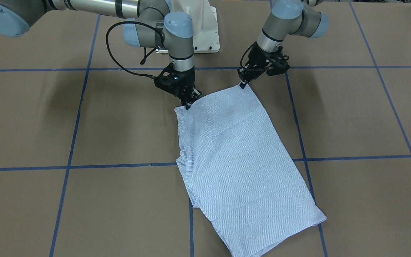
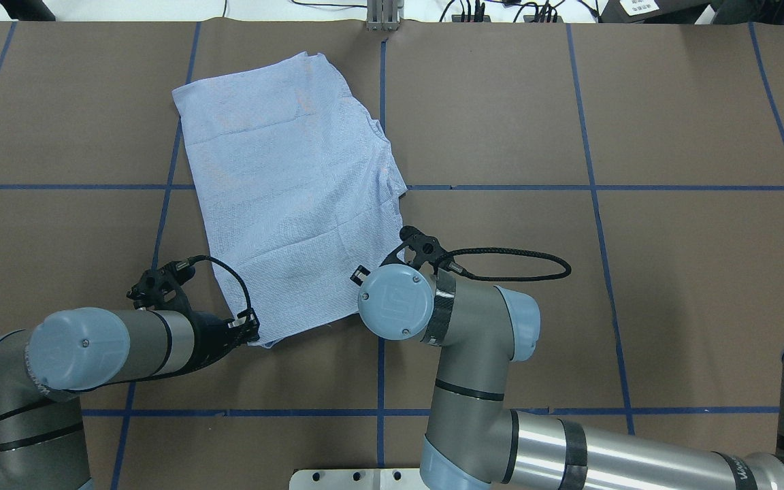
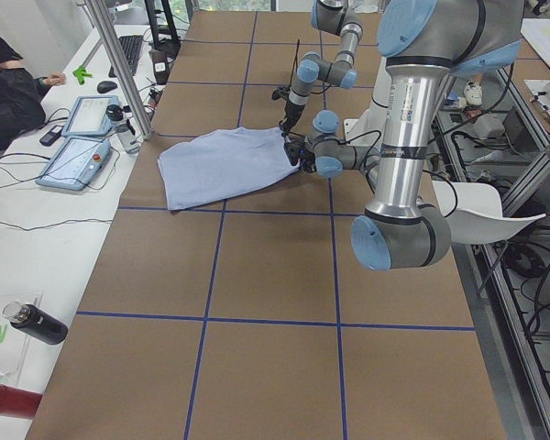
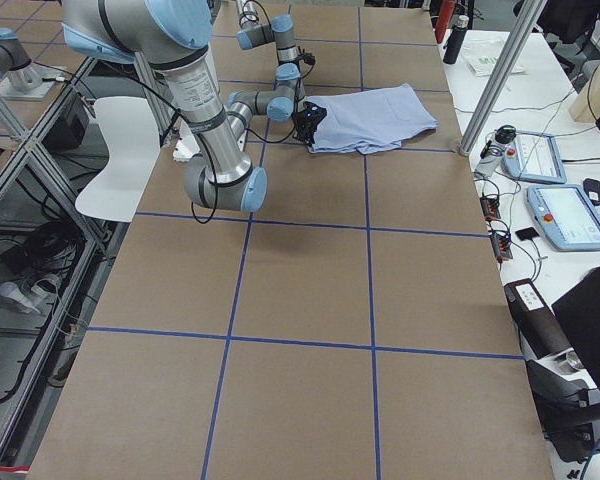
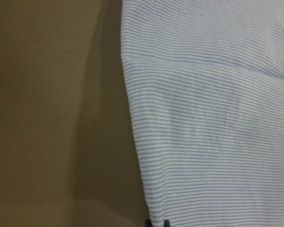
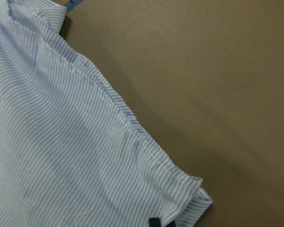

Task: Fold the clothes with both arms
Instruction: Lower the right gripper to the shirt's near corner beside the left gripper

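Exterior front-facing: shirt (image 1: 241, 160) corner pinched in left claw (image 1: 243, 85), right claw (image 1: 187, 106) still closing on another.

Shirt (image 2: 290, 197) flat on table (image 2: 637, 272)

A black bottle (image 3: 35, 323) lies beside the brown, blue-taped table (image 3: 275, 266).

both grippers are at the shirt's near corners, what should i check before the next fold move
1. The left gripper is shut on its near corner of the striped shirt: ok.
2. The right gripper is still closing on the other near corner: not yet ok.
3. Shirt lies as a flat rectangle with a sleeve hanging out: not ok.
4. Each pinch catches every layer: cannot tell, since the wrist views do not show every layer between the fingers.
5. Far edge lies fully on the table: ok.
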Motion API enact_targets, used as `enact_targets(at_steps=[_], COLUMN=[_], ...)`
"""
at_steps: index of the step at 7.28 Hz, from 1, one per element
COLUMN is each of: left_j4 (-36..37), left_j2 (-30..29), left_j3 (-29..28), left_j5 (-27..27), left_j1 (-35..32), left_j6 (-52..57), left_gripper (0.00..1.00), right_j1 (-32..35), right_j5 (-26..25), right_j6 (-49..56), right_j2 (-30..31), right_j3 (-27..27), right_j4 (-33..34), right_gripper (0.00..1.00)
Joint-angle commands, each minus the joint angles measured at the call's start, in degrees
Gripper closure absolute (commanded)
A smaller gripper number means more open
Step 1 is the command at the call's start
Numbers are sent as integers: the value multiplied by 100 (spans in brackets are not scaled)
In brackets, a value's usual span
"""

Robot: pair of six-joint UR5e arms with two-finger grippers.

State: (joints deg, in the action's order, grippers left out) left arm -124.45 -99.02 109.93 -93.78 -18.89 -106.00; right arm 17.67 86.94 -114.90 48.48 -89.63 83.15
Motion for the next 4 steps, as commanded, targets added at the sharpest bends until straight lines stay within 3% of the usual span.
enact_targets(at_steps=[1, 4], left_j4=[0, 0], left_j2=[-12, -12], left_j3=[10, 98], left_j5=[0, 0], left_j1=[-1, -1], left_j6=[0, 0], left_gripper=[100, 100], right_j1=[8, 78], right_j5=[-1, 16], right_j6=[-7, 46], right_j2=[-66, -102], right_j3=[7, -447], right_j4=[0, 305], right_gripper=[100, 100])
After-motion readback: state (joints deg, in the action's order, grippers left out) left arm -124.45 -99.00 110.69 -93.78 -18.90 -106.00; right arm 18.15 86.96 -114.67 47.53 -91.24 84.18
